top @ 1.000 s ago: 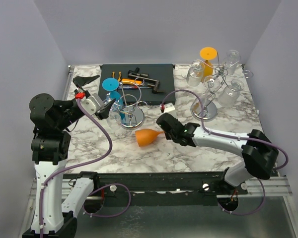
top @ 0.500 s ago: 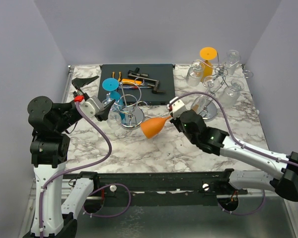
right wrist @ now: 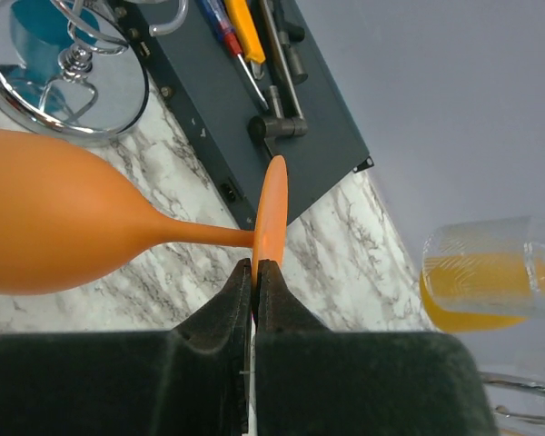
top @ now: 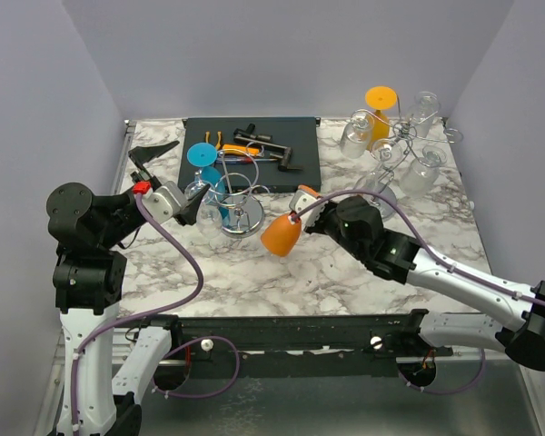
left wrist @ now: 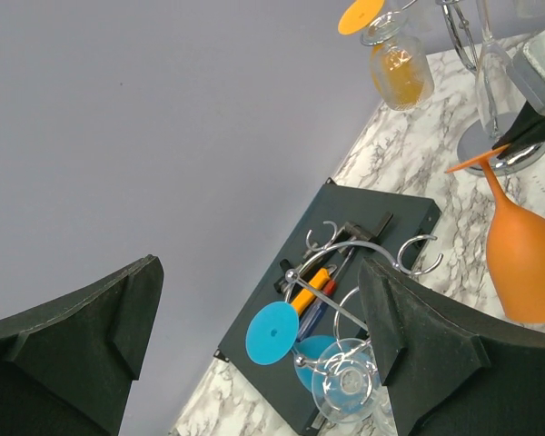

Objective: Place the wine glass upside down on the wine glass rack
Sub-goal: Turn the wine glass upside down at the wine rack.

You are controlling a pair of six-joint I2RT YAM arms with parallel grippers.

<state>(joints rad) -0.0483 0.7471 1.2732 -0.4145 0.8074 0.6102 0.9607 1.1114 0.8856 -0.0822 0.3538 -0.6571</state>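
Racks [top: 241, 214] [top: 392, 138]: two. Right gripper [right wrist: 255, 272] pinching one orange glass [top: 280, 234] by foot; left gripper [top: 193, 207] spread.

Orange wine glass [top: 281, 235], bowl down, beside rack [top: 245, 214]

Orange wine glass [right wrist: 64, 227], foot rim in the closed end effector [right wrist: 255, 270], bowl leftward.

Your left arm [top: 89, 238] stands folded at the left, wrist reaching rightward; your left gripper [top: 189, 207] has its fingers spread wide; your right arm [top: 436, 271] stretches low toward the left; your right gripper [right wrist: 255, 272] is pinched tight on the foot of the orange wine glass [top: 280, 234].
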